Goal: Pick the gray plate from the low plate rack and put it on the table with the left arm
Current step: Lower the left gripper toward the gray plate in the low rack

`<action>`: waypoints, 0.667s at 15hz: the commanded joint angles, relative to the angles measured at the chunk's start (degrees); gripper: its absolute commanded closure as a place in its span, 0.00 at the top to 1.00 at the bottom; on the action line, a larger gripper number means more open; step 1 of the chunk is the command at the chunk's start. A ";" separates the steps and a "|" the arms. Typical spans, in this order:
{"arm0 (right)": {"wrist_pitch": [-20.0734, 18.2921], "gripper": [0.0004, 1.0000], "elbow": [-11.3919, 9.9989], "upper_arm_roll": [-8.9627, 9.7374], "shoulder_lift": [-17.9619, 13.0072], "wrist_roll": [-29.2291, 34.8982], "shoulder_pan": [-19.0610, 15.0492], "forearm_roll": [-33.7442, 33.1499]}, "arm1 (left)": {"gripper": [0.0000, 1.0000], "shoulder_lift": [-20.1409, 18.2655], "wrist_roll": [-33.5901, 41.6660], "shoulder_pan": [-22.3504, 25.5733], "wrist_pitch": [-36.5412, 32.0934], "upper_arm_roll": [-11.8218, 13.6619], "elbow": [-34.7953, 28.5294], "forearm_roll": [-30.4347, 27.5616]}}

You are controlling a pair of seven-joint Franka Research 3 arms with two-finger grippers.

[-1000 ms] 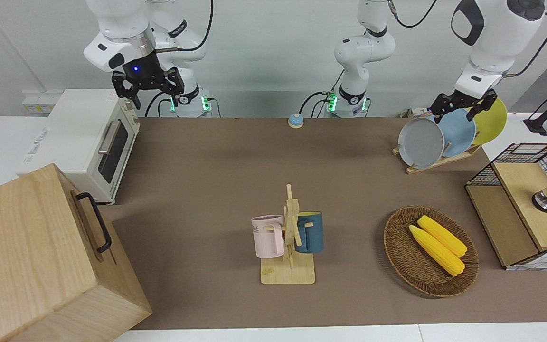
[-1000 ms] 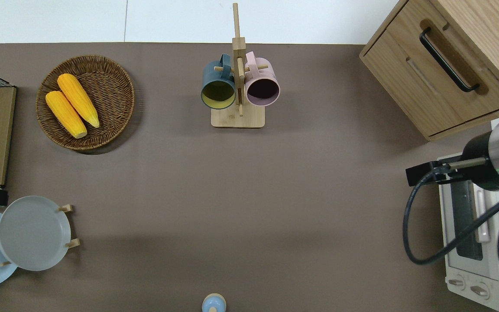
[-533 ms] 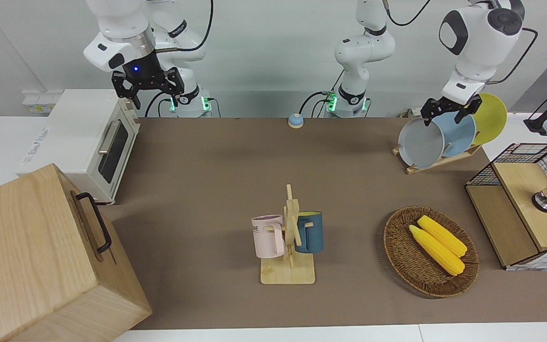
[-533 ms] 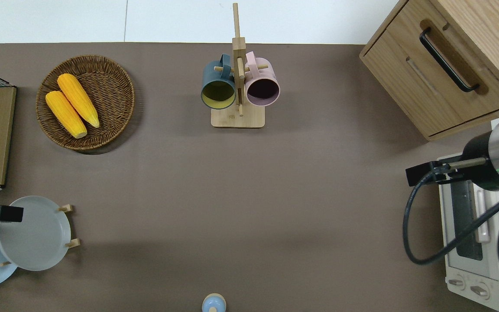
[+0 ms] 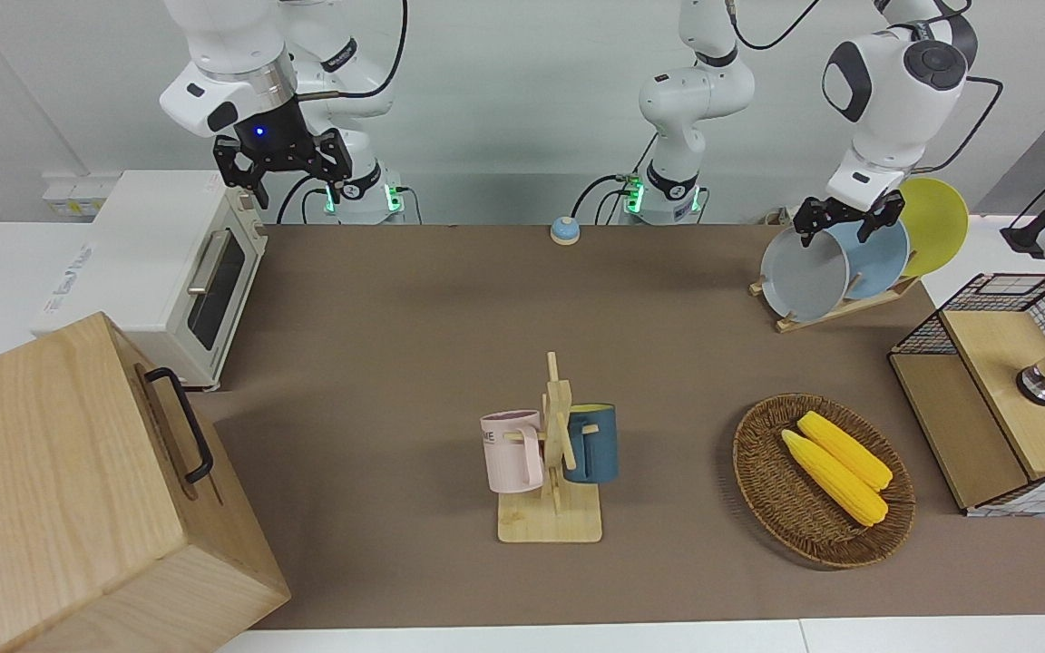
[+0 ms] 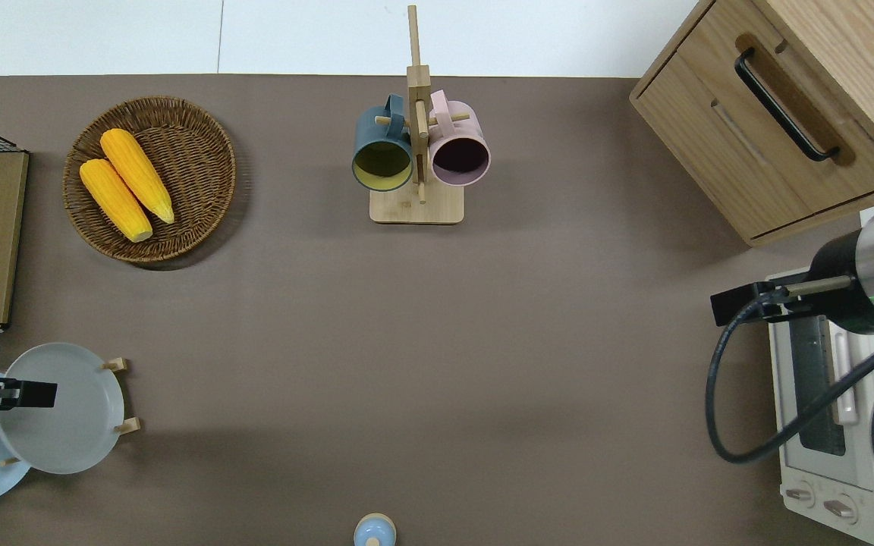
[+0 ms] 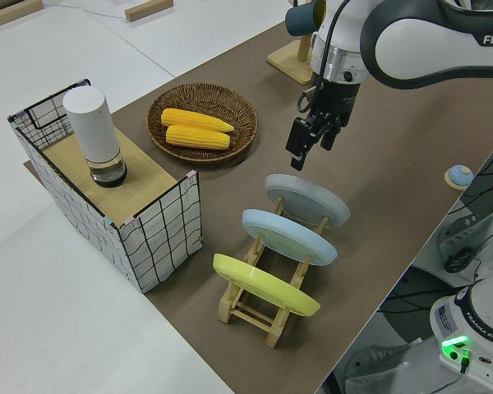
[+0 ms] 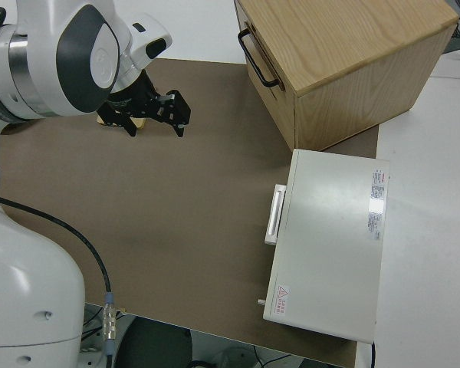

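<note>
The gray plate (image 5: 804, 272) leans in the slot of the low plate rack (image 5: 835, 313) that is nearest the table's middle; it also shows in the overhead view (image 6: 65, 413) and the left side view (image 7: 308, 199). My left gripper (image 5: 844, 222) is open and empty, up in the air over the gray plate's upper rim (image 6: 20, 394), apart from it in the left side view (image 7: 312, 141). The rack stands on the brown table (image 5: 395, 317) at the left arm's end. My right gripper (image 5: 279, 172) is parked and open.
A sky-blue plate (image 5: 881, 258) and a yellow plate (image 5: 935, 222) fill the rack's other slots. A wicker basket with corn (image 5: 763, 481), a mug tree with two mugs (image 5: 554, 453), a wire shelf box (image 5: 994, 390), a toaster oven (image 5: 169, 272), a wooden cabinet (image 5: 78, 490) and a bell (image 5: 564, 230) stand around.
My left gripper has moved from over the yellow and sky-blue plates to over the gray plate's rim. The plates and the right arm have not moved.
</note>
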 commanded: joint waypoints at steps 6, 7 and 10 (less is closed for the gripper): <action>-0.83 0.99 0.35 0.33 -0.14 0.01 -0.56 0.59 | 1.00 -3.73 4.98 2.93 11.20 2.60 -10.08 1.38; -0.83 0.99 0.35 0.33 -0.14 0.01 -0.56 0.59 | 1.00 -3.64 4.98 2.84 11.90 2.68 -10.70 1.38; -0.83 0.99 0.35 0.33 -0.14 0.01 -0.56 0.59 | 1.00 -3.55 4.98 2.93 14.54 2.69 -12.81 1.38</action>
